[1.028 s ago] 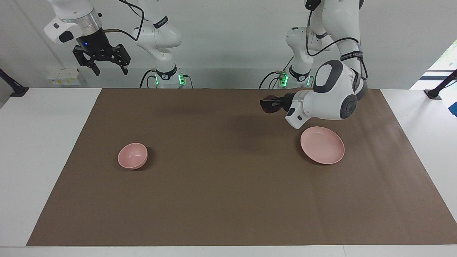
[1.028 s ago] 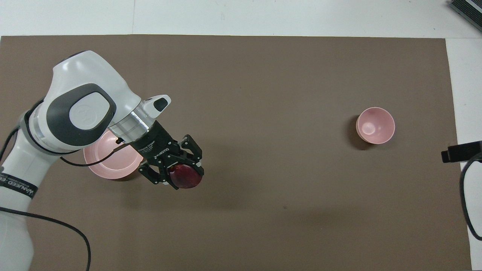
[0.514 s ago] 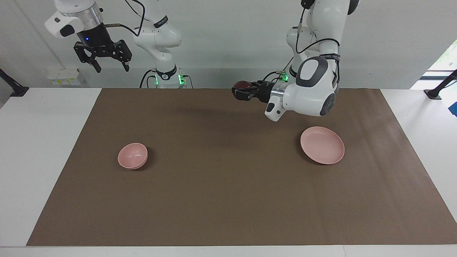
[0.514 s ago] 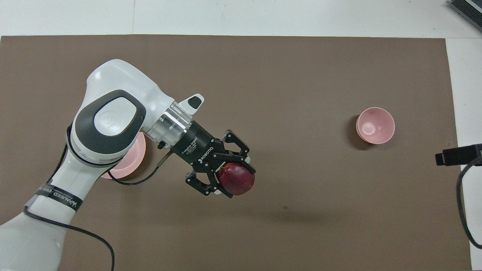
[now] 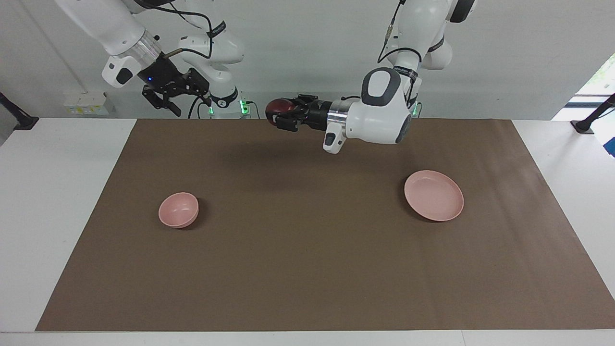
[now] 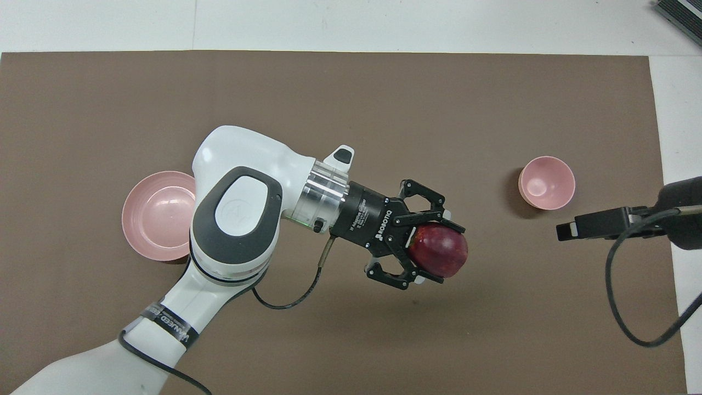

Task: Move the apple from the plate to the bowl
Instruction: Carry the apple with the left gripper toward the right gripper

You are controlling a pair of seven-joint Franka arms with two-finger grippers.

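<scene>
Mid-transfer — the left gripper (image 6: 433, 253), fingers clamped on the apple (image 6: 439, 250), hangs at frame centre between plate (image 6: 143, 241) and bowl (image 6: 559, 198), apparently offering it to the spread-fingered right gripper (image 5: 175, 98) upper left.

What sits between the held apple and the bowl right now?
Nothing visible does. The left gripper holds the apple in the air over bare brown mat, and only mat lies between it and the bowl. The right gripper is raised, near its base.
</scene>
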